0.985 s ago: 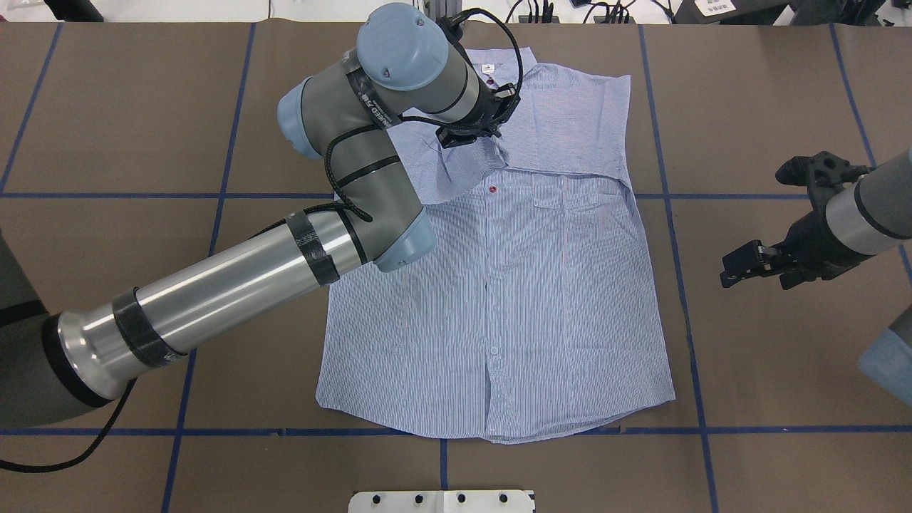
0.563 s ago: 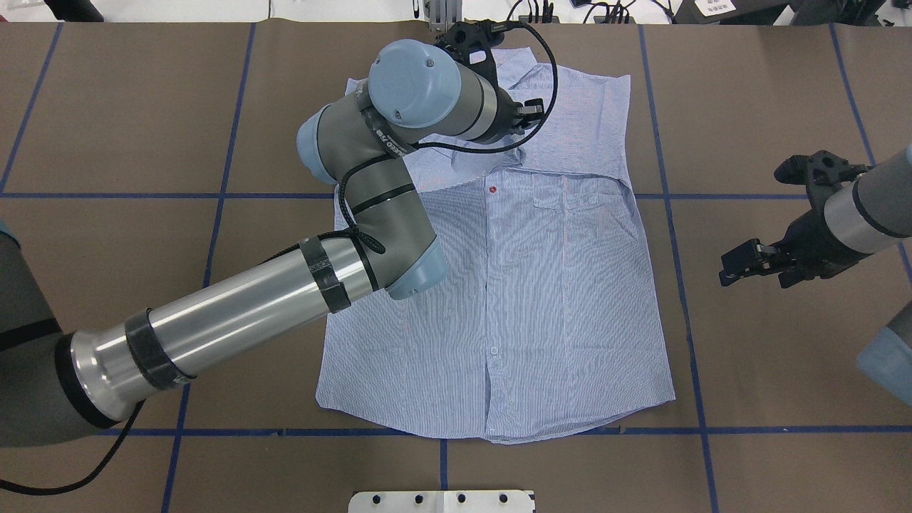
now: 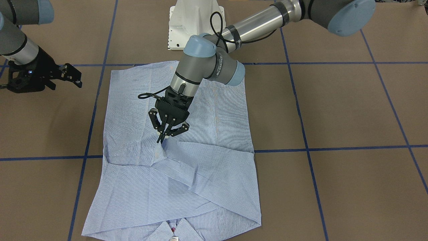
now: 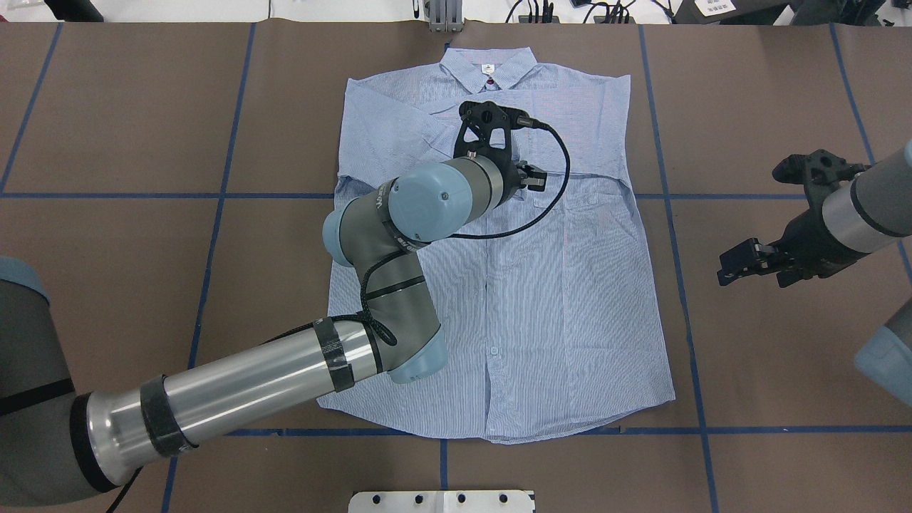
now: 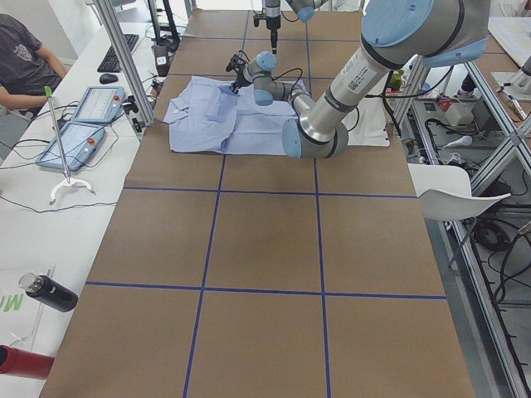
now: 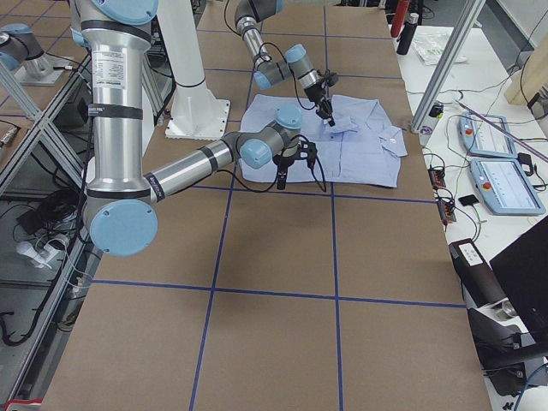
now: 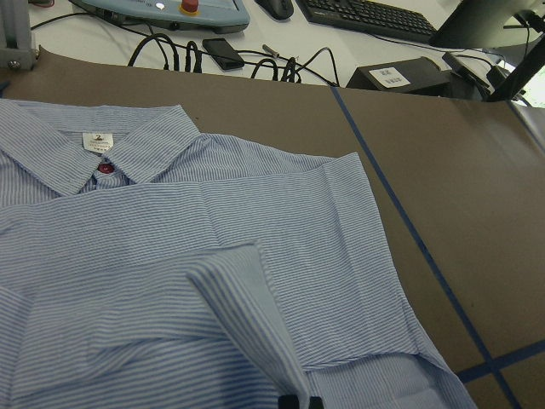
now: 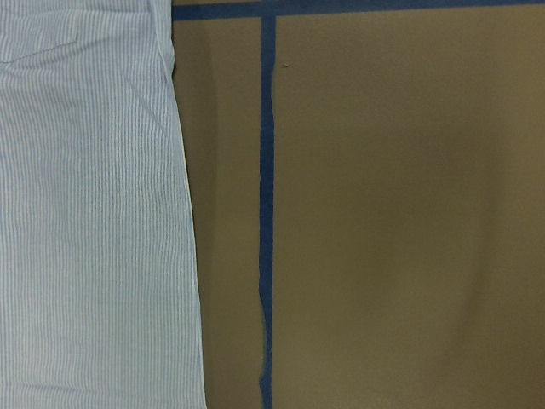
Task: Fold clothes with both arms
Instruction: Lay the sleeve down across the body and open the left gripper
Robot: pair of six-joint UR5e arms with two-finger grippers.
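One shirt (image 4: 556,299) lies flat and front up in the middle of the counter (image 4: 769,107), with the collar (image 4: 488,64) on the side away from the robot. Both sleeves are folded across the chest, and the upper sleeve (image 3: 200,167) runs diagonally. The left gripper (image 3: 162,139) is over the chest, its fingers pinching that sleeve's cuff end; the fabric peaks up slightly at the tips. The right gripper (image 3: 74,76) hangs over the counter beside the shirt, well apart from it, fingers spread. The right wrist view shows the shirt's edge next to a blue tape line (image 8: 266,213).
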